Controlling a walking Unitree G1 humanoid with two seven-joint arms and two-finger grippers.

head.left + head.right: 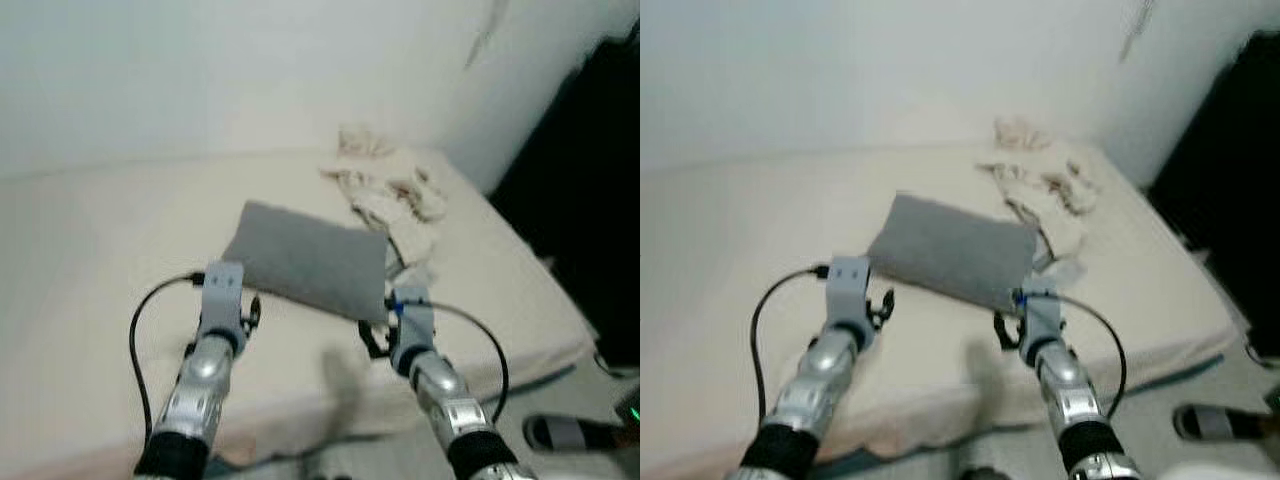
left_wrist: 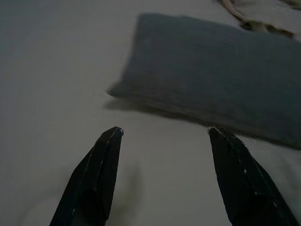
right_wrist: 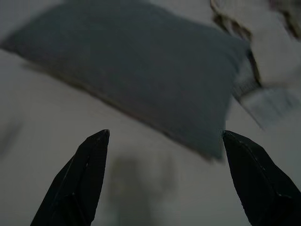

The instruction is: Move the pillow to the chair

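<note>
Grey pillow (image 1: 308,262): rectangular, lies flat on the cream bed (image 1: 90,260), just beyond both grippers and touched by neither; its near long edge faces them. In the head views its near corners are partly covered by the grey wrist housings.

Left gripper (image 2: 164,134): fingers spread wide apart, holding nothing, hovering over bare sheet just short of the pillow's near-left corner. The fingertips are visible near mid-frame in the left wrist view and partly hidden behind the wrist in the head views.

Right gripper (image 3: 164,136): fingers likewise wide apart and empty, poised just short of the pillow's near-right corner, a faint shadow on the sheet between them. The right wrist view is blurred, so edges are soft.

Crumpled pale cloth (image 1: 390,190): heaped on the bed beyond the pillow, off to the right gripper's far side; its pattern is too blurred to read. One fold lies just beside the pillow's far-right corner.

Slipper (image 1: 570,432): on the floor to the right of the right arm, partly cut off.

Dark mass (image 1: 590,190): right of the bed, beyond the right gripper; too dim to identify
</note>
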